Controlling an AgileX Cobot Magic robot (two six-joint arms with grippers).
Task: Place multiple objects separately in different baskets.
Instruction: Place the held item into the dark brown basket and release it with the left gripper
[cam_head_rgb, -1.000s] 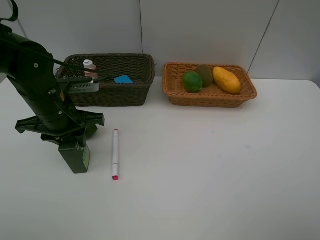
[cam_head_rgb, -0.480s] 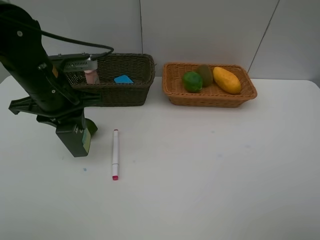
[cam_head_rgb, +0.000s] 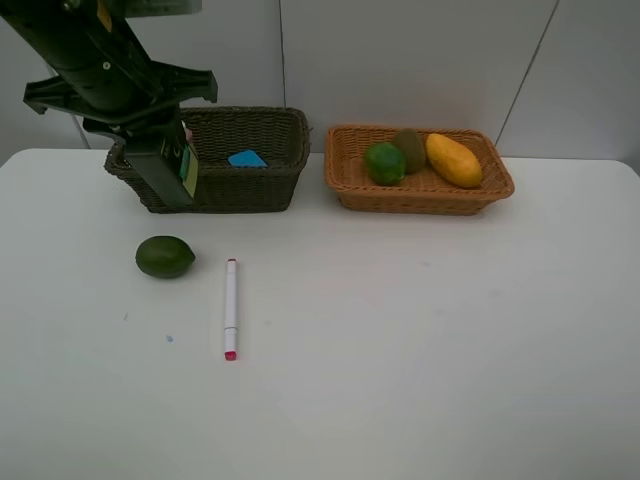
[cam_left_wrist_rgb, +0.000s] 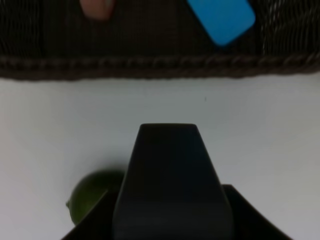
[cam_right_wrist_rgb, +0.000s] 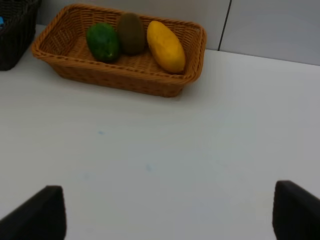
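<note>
1. White table (cam_head_rgb: 420, 350) is bearing the dark basket (cam_head_rgb: 250, 188).
2. Left gripper (cam_head_rgb: 148, 145) is clamping the dark green box, just lifted and now hanging at this basket's front left corner, probably for dropping in.
3. Right gripper (cam_right_wrist_rgb: 170, 212) is waiting wide, empty.
4. Green fruit (cam_head_rgb: 165, 257), now uncovered, is lying before the basket.

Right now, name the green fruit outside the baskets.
The darker green fruit on the table beside the marker; the other fruit sits in the tan basket.
</note>
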